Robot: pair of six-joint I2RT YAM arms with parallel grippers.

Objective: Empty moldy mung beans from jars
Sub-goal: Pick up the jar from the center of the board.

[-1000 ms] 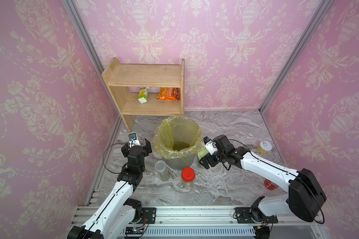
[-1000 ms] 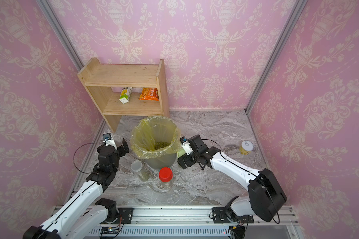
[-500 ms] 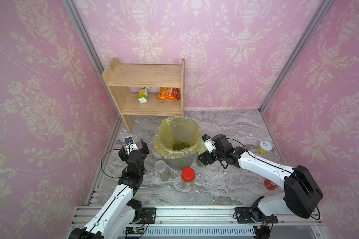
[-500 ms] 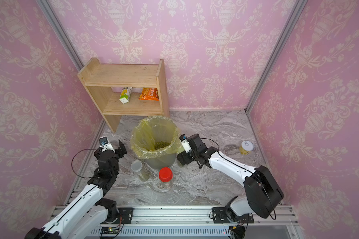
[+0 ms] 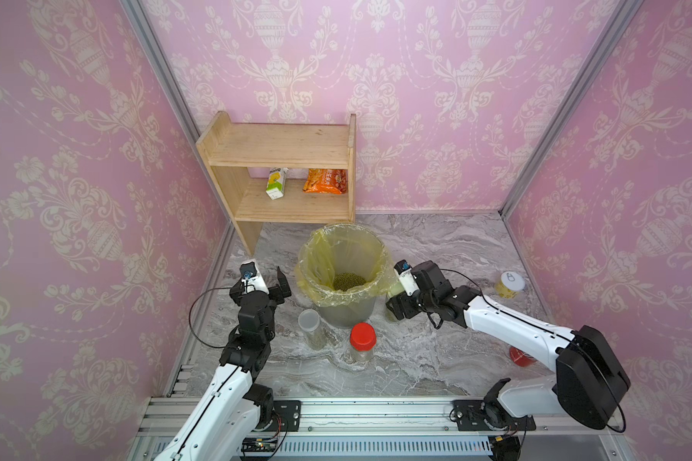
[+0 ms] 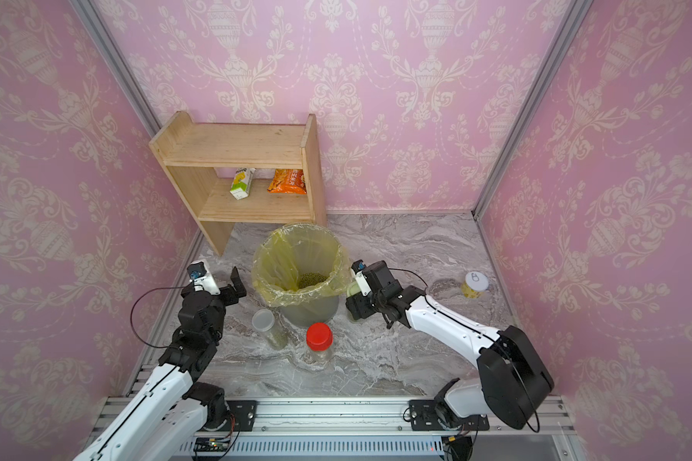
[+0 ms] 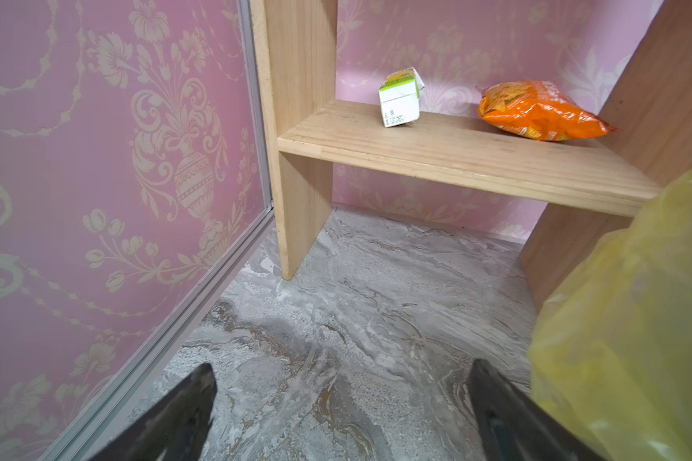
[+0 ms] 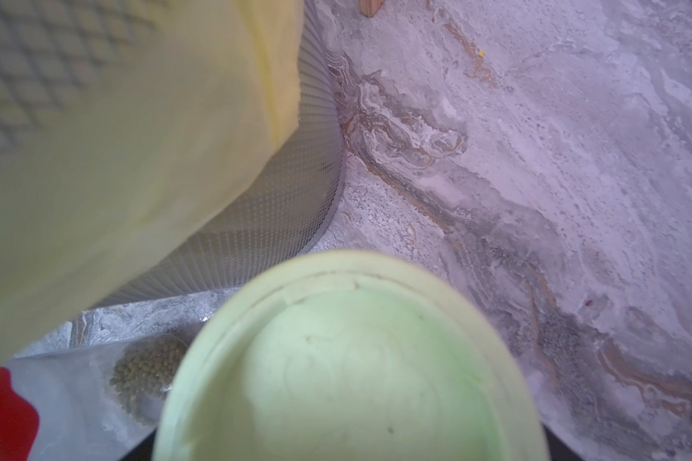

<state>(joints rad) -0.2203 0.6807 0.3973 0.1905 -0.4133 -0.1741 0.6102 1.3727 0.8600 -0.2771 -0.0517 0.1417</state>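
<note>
tabletop (image 5: pixel 436 247): grey marble pattern; it carries the bin and the jars.
shelf (image 5: pixel 280 147): wooden, behind the bin, a little to the bin's left.
bin (image 5: pixel 348 313): grey mesh, lined with a yellow bag (image 5: pixel 324 259), standing upright.
left gripper (image 5: pixel 266 285): left of the bin, just beside the bag; we see its fingers (image 7: pixel 184 411) wide apart, nothing between them.
right gripper (image 5: pixel 400 309): right of the bin, at the green-lid jar (image 8: pixel 348 371); the lid hides the fingers, so we cannot tell if it is clamped.
clear-lid jar (image 5: pixel 309 321), red-lid jar (image 5: pixel 362 337): upright in front of the bin, lids on.
mung beans (image 5: pixel 348 281): a heap at the bin's bottom; more show inside the jars in front of the bin.
</note>
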